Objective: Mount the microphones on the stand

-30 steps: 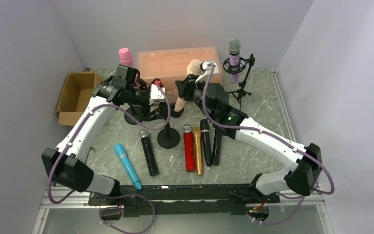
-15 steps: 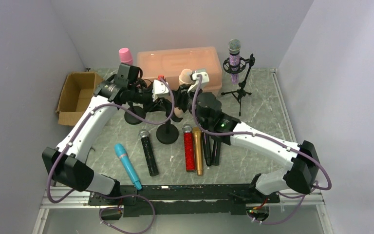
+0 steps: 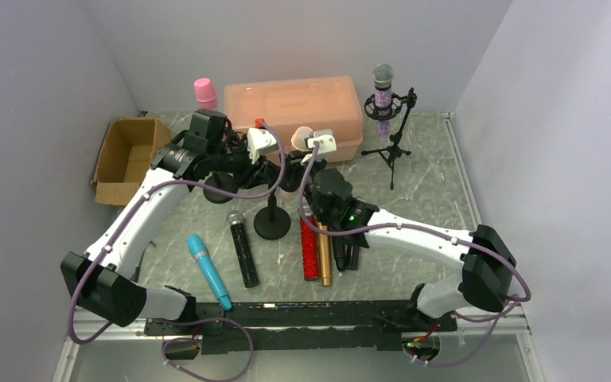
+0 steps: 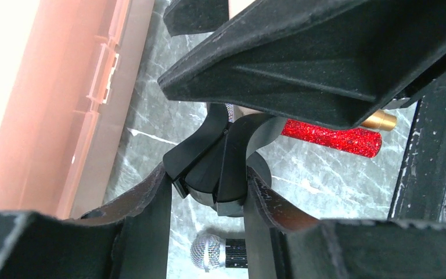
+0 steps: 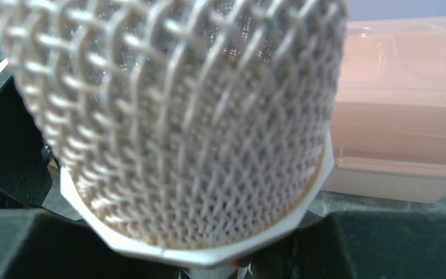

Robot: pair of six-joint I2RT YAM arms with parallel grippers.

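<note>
Clearly mid-insertion: gripped the peach microphone firmly in the right pincer, mesh head up, poised just above the black clip of the round-based stand at the middle of the desk. Clamped the left pincer on that clip, fingers pressed to both its sides. Called, by the look of it, for steadying the clip without squeezing its mouth shut, lining the handle's tail with the opening, then pushing straight down along the axis. Risked tipping the stand with any sideways shove or crooked entry.
</note>
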